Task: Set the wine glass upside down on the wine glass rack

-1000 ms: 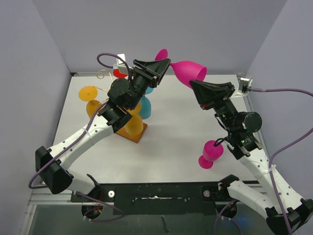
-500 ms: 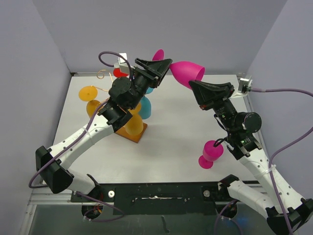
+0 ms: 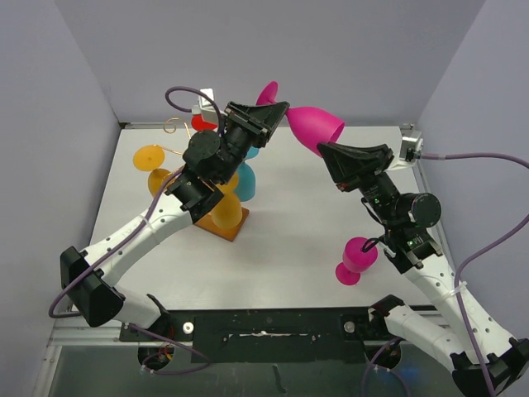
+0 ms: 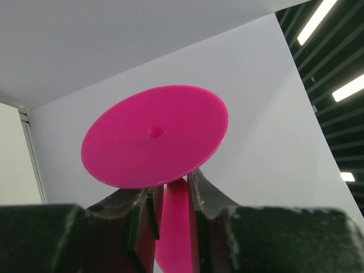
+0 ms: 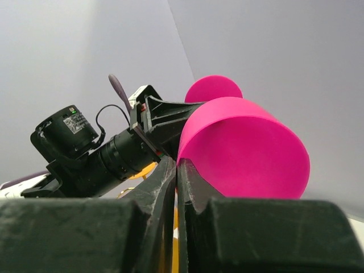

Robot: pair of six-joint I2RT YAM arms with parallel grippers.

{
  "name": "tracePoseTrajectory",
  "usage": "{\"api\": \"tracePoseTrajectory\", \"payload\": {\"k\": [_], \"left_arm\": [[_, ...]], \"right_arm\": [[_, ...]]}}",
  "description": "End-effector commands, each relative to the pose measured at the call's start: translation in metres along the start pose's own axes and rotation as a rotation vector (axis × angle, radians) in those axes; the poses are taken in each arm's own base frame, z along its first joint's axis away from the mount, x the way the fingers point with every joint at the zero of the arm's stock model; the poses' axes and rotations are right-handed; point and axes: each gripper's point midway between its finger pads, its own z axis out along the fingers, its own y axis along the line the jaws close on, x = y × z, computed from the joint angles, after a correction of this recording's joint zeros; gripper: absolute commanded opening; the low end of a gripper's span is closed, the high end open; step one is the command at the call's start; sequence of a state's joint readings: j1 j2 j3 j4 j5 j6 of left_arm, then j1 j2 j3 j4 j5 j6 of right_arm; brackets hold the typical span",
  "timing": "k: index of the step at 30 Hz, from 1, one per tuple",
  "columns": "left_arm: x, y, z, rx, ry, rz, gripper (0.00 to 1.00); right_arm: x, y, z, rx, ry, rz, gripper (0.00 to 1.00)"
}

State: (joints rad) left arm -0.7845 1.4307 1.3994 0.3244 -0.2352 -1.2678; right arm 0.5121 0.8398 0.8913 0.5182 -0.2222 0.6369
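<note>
A pink wine glass [image 3: 314,128] hangs on its side in the air behind the rack, held between both arms. My left gripper [image 3: 277,110] is shut on its stem [image 4: 173,222], just under the round foot [image 4: 154,136]. My right gripper [image 3: 324,149] is shut on the thin rim of the bowl [image 5: 244,151], its jaws pressed together at the near edge of the rim [image 5: 177,165]. The wine glass rack [image 3: 173,126] is a gold wire stand on a wooden base [image 3: 234,227], below and left of the glass and partly hidden by my left arm.
Orange [image 3: 151,157], yellow-orange [image 3: 225,211], blue [image 3: 245,184] and red [image 3: 202,124] glasses hang on or crowd round the rack. A second pink glass [image 3: 357,259] stands on the table beside my right arm. Grey walls enclose the table on three sides.
My left jaws have closed in on the stem. The glass and my right gripper have shifted slightly left; the arms otherwise hold their pose.
</note>
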Motion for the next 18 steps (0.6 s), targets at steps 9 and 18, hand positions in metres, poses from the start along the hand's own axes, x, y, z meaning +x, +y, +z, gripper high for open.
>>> {"api": "tracePoseTrajectory", "payload": {"k": [9, 18], "left_arm": [[-0.028, -0.052, -0.010, 0.174, -0.057, 0.080, 0.07], [-0.048, -0.056, -0.019, 0.186, -0.110, 0.467, 0.06]], "right_arm": [[0.008, 0.022, -0.009, -0.076, 0.079, 0.064, 0.12], [0.010, -0.005, -0.024, 0.134, 0.120, 0.105, 0.67]]}}
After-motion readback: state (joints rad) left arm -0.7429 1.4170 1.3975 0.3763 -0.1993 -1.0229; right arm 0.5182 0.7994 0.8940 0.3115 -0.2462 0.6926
